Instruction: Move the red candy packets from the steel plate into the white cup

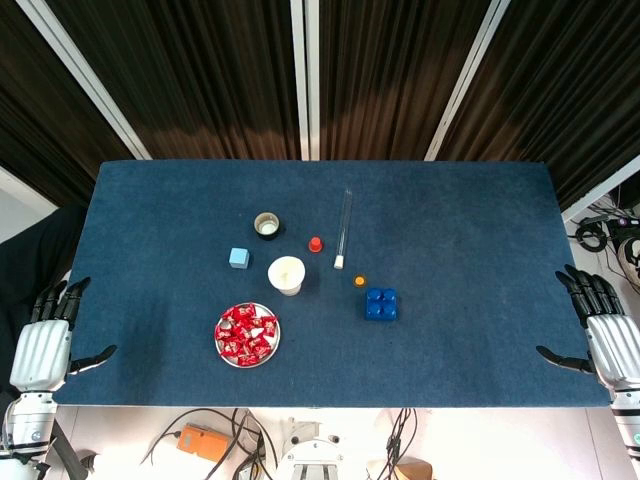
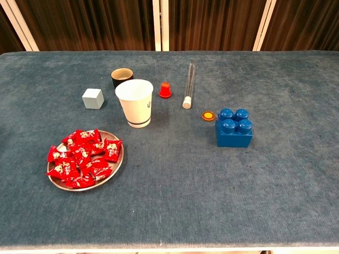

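Observation:
Several red candy packets [image 1: 246, 333] [image 2: 82, 157] lie heaped on a round steel plate [image 1: 270, 350] [image 2: 117, 165] near the table's front, left of centre. Just behind the plate, to its right, a white cup [image 1: 286, 275] [image 2: 135, 102] stands upright and looks empty. My left hand [image 1: 48, 336] is raised at the table's left edge, fingers apart, holding nothing. At the right edge my right hand [image 1: 600, 330] is likewise open and empty. Both hands are far from the plate and appear only in the head view.
A dark cup [image 1: 267, 224] [image 2: 121, 78], a pale blue cube [image 1: 239, 257] [image 2: 92, 98], a small red cap [image 1: 315, 243] [image 2: 165, 90], a glass tube [image 1: 344, 228] [image 2: 188, 84], an orange disc [image 1: 360, 281] [image 2: 208, 115] and a blue brick [image 1: 381, 303] [image 2: 234, 127] lie around the white cup.

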Controlling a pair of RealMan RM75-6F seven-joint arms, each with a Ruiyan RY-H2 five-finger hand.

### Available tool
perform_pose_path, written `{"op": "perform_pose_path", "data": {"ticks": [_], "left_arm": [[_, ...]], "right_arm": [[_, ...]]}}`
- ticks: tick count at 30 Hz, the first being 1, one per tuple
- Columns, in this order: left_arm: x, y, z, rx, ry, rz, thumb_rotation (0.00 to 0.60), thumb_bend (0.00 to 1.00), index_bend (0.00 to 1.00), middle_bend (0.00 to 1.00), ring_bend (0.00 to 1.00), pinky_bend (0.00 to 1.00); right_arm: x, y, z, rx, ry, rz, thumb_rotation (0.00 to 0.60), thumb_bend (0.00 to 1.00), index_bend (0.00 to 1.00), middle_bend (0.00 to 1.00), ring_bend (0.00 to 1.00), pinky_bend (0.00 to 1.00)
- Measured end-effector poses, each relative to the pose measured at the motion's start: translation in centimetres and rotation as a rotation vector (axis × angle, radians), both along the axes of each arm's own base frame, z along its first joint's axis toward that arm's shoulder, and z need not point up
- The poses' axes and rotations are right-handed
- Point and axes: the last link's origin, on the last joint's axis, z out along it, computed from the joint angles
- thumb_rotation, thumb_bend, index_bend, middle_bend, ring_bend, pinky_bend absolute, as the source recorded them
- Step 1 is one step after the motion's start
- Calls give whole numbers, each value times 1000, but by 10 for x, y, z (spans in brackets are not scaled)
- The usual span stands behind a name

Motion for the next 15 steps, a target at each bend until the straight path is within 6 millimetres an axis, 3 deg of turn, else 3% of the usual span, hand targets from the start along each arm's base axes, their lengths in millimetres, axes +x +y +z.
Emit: {"op": "perform_pose_path", "data": {"ticks": [4,7,10,15], "left_arm": [[11,10,-1,-7,-7,-58,600,13,179,247,159,49],[27,20,-7,-36,2,-124,600,32,263,351,283,272],[45,30,-17,-79,13,-186,600,55,329,523,482,529],[74,44,-47,-206,20,-278,600,94,377,681,643,712]], "right_arm": [[3,-2,3,-13,15,10,600,160,0,58,0,74],[6,-3,8,-29,22,17,600,160,0,58,0,74],[7,-4,13,-43,26,15,600,160,0,58,0,77],[5,-6,16,-46,34,-1,600,160,0,59,0,80]]}}
